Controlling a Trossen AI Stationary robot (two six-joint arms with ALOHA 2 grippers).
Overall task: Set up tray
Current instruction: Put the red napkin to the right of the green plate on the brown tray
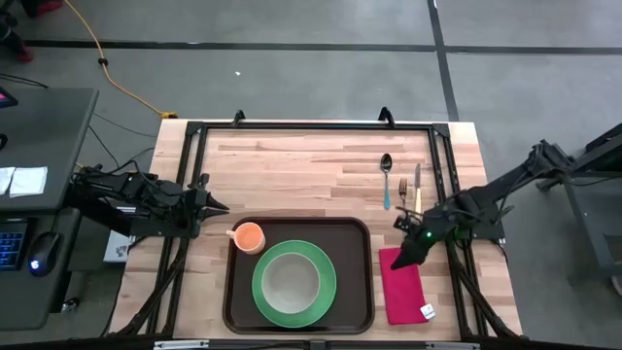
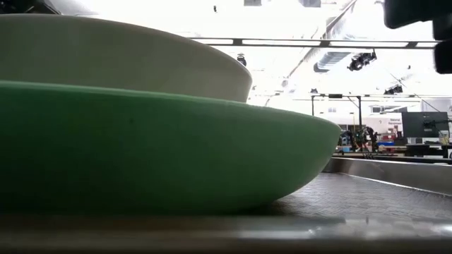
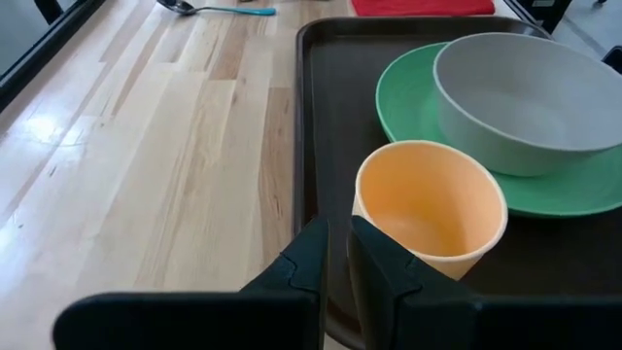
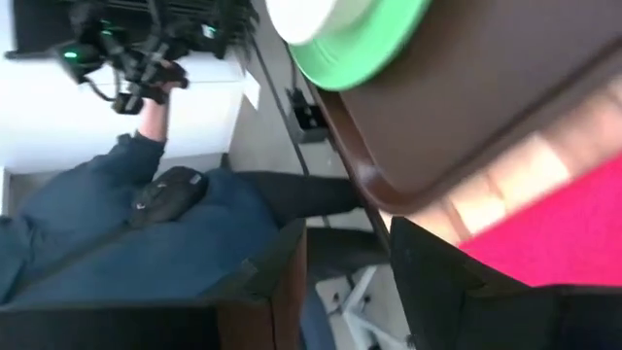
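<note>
High view: your tray (image 1: 360,292) sits at the near-middle of the wooden worktop (image 1: 292,165), carrying a green plate (image 1: 326,301) with a pale bowl (image 1: 290,280) on it and an orange cup (image 1: 249,236) in its far-left corner. Left gripper (image 1: 222,206) hangs just left of the cup, apart from it, fingers nearly together on nothing. Right gripper (image 1: 400,261) is over the far edge of the red napkin (image 1: 403,292), right of the tray; you can't tell its finger gap from here. Spoon (image 1: 386,180), fork (image 1: 402,190) and knife (image 1: 417,185) lie side by side beyond the napkin.

Low view: plate (image 2: 169,148) and bowl (image 2: 127,63) fill the left and middle of the frame; tray floor (image 2: 367,197) and the room beyond show at the right.

Left wrist view: narrow fingers (image 3: 301,267) just short of the cup (image 3: 432,209), over the tray rim (image 3: 303,146); spoon (image 3: 209,8) and napkin (image 3: 423,6) cut off at the edge.

Right wrist view: fingers (image 4: 282,272) clearly parted, empty, above napkin (image 4: 564,233) and tray corner (image 4: 466,126); a seated person (image 4: 126,224) beyond the worktop, partly cut off.
</note>
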